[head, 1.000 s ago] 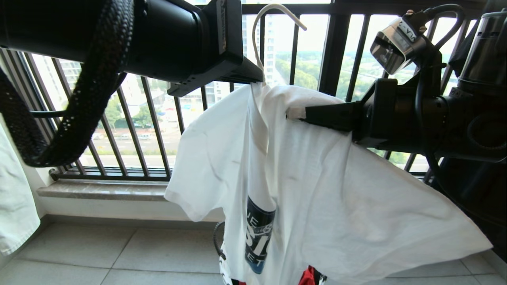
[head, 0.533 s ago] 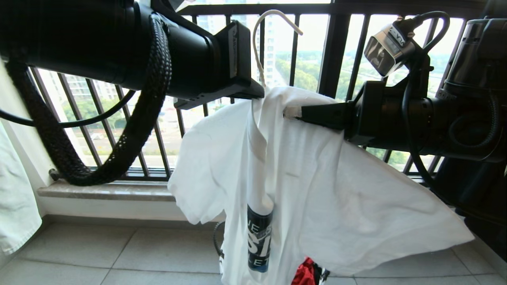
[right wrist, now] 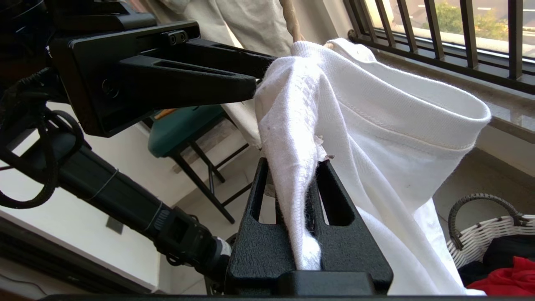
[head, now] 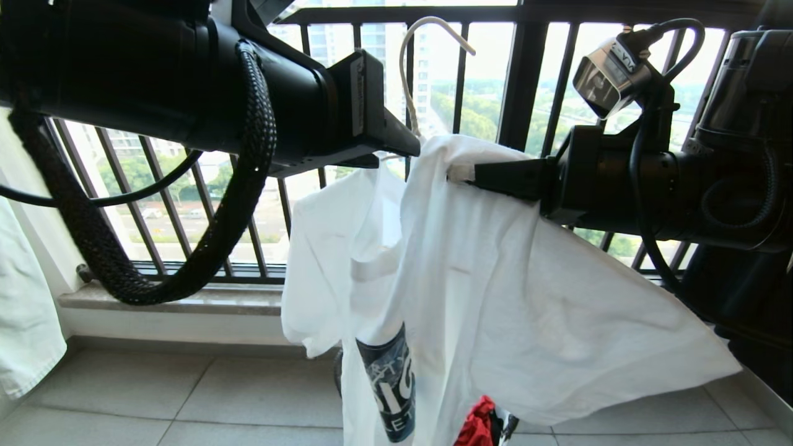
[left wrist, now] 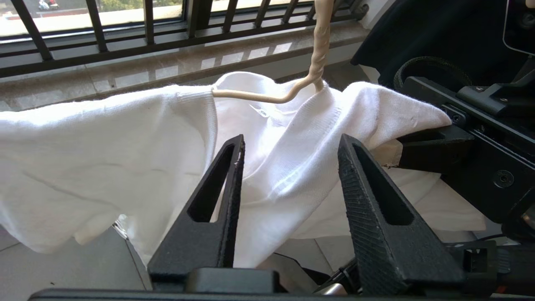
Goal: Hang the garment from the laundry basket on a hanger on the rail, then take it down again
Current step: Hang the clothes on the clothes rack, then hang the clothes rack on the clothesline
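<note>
The garment [head: 495, 279], a white T-shirt with a dark blue logo [head: 389, 389], hangs in front of the window. The cream hanger [head: 406, 68] pokes out of its neck, hook up in the air; the wire also shows in the left wrist view [left wrist: 317, 58]. My right gripper [right wrist: 294, 161] is shut on a bunched fold at the garment's shoulder and comes in from the right [head: 461, 175]. My left gripper [left wrist: 290, 142] is open just short of the collar, holding nothing, and reaches in from the left [head: 399, 156]. The laundry basket [right wrist: 480, 238] stands on the floor below. The rail is out of view.
A black barred window railing [head: 520, 74] and a stone sill [head: 167, 297] lie right behind the garment. A pale garment [head: 25, 310] hangs at the far left. Red cloth [right wrist: 514, 276] lies in the basket. A green stool [right wrist: 184, 125] stands behind the left arm.
My left gripper has opened and let go of the garment by the hanger's neck. That side of the shirt has sagged, and the collar and logo have dropped lower. The right gripper keeps its hold.
</note>
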